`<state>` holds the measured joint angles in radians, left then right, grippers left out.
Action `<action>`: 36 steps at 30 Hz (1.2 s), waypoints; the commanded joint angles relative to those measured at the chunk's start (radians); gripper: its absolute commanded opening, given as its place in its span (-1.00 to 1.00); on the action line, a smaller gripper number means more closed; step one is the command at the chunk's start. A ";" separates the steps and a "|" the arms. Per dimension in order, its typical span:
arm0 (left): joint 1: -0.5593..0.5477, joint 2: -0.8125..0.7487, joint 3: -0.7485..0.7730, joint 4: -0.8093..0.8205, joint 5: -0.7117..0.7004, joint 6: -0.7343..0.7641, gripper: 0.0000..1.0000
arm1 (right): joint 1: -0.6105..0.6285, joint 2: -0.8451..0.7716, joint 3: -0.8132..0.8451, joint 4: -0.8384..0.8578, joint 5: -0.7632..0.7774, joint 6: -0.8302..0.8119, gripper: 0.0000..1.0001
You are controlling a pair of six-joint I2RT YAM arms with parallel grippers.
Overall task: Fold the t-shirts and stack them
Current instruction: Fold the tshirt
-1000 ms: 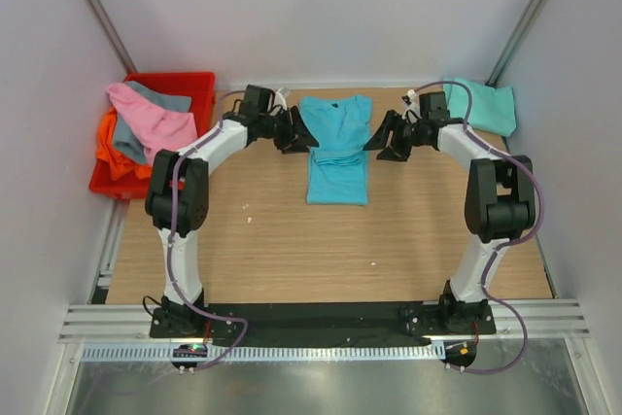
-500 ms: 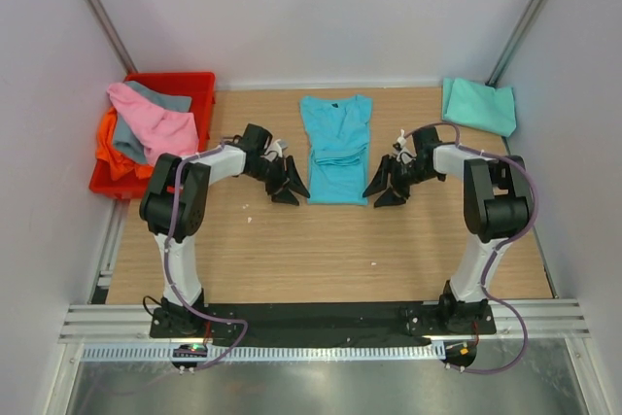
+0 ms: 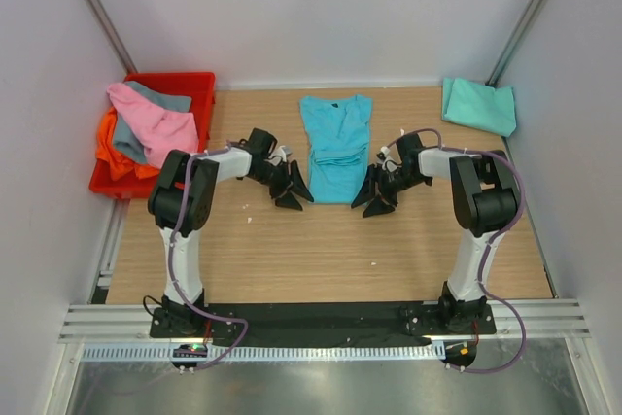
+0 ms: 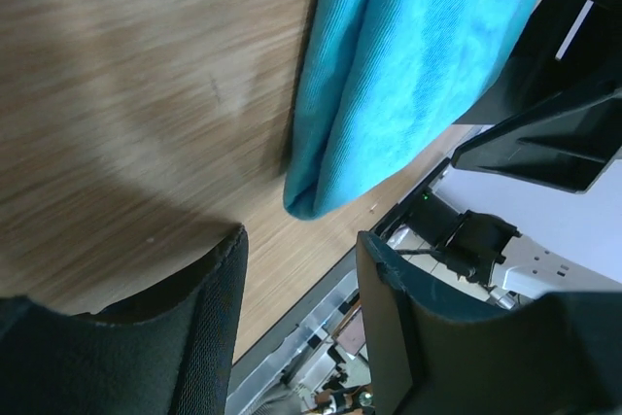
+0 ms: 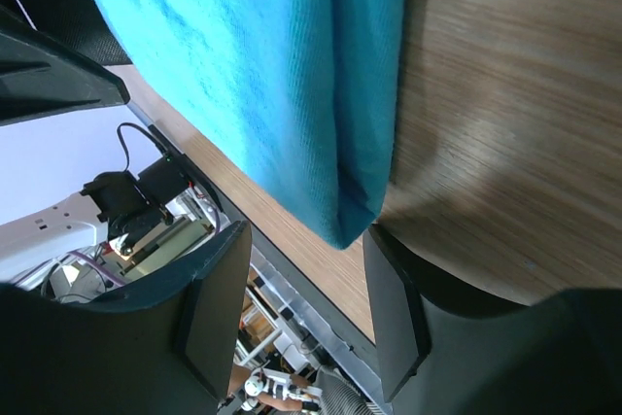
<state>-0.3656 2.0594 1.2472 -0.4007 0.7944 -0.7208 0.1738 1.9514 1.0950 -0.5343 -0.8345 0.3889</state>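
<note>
Wooden table (image 3: 292, 250) carries a soft, light turquoise t-shirt (image 3: 335, 143). We would pinch its near corners. Left gripper (image 3: 294, 193) and right gripper (image 3: 372, 199) stand spread, empty.

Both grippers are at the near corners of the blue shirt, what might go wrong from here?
The left gripper and right gripper, both open, face layered corners of the turquoise shirt; a pinch might catch only the top layer, undoing the fold. Uneven grabs may skew it. Low fingers might scrape the table.

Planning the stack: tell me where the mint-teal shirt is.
In the top view, the mint-teal shirt lies folded at the far right corner of the table, apart from the turquoise shirt.
</note>
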 commanded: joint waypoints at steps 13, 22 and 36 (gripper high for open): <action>-0.015 0.070 0.066 0.051 0.008 -0.042 0.01 | -0.045 0.023 0.026 -0.003 0.057 -0.041 0.12; -0.019 0.088 0.081 0.059 0.009 -0.045 0.00 | -0.057 0.087 0.069 0.025 0.037 -0.019 0.07; -0.021 0.116 0.093 0.077 0.014 -0.057 -0.66 | -0.060 0.103 0.068 0.066 0.034 -0.002 -0.37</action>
<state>-0.3805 2.1620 1.3331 -0.3500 0.8299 -0.7837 0.1165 2.0369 1.1614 -0.5377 -0.8776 0.3943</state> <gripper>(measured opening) 0.206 0.384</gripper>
